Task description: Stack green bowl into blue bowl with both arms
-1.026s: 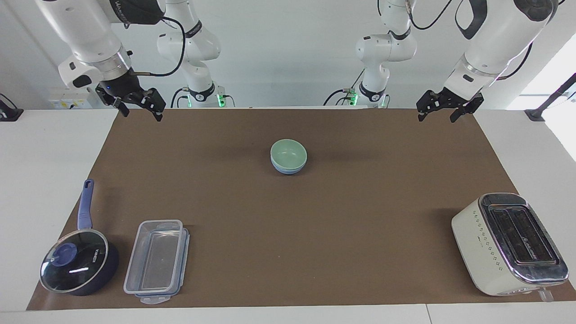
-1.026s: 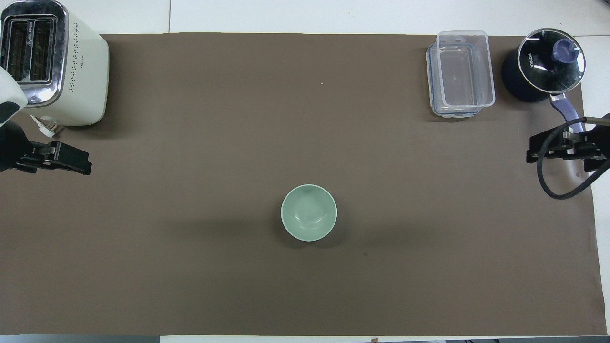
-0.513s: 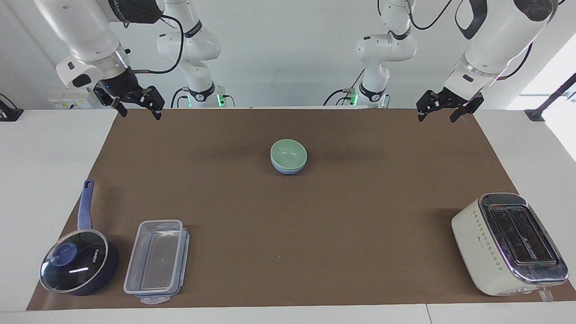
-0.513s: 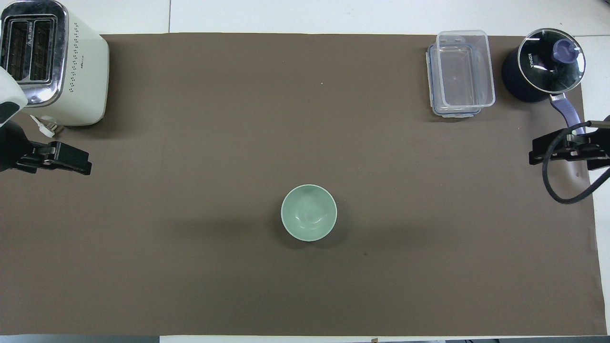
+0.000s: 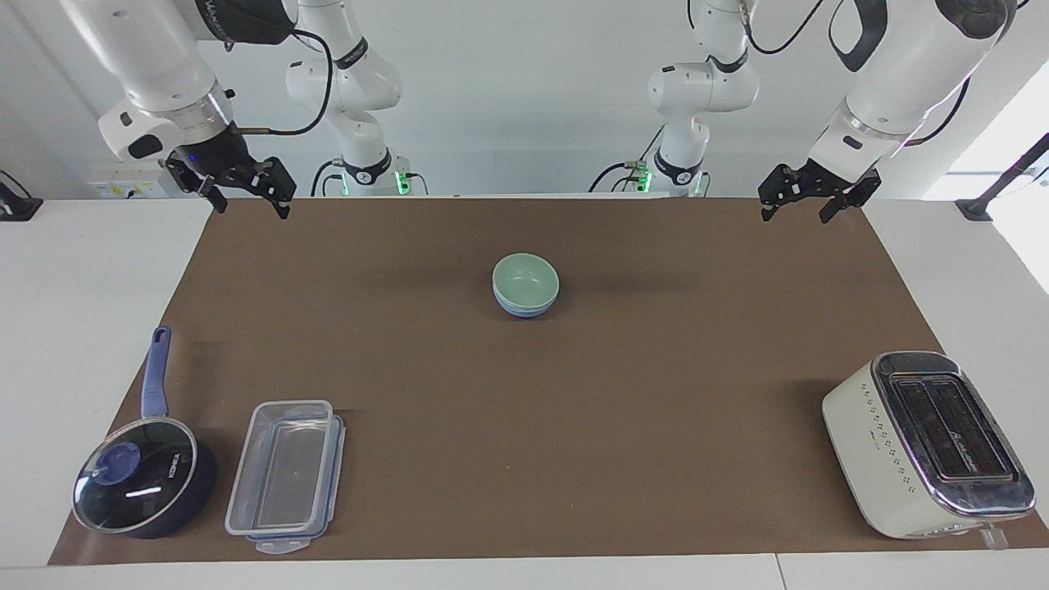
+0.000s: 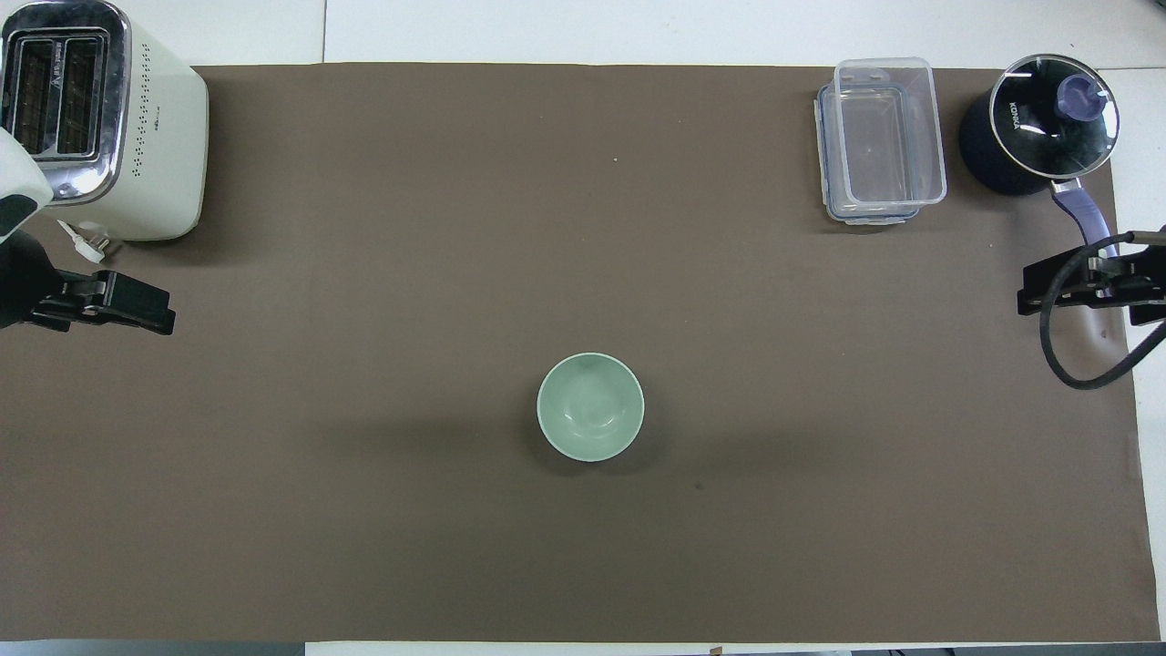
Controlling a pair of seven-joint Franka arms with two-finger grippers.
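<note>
Green bowl [image 5: 525, 279] seated inside blue bowl [image 5: 524, 308], mid-table, nearer robots than toaster [image 5: 926, 442]. Judged light, rigid, smooth; likely slippery, chip-prone. Best hold: rim pinch. Stacking appears complete. Left hand [image 5: 806, 197] released, empty, raised over mat edge at left arm's end. Right hand [image 5: 243, 190] released, empty, raised over mat corner at right arm's end. Both well apart from bowls.
</note>
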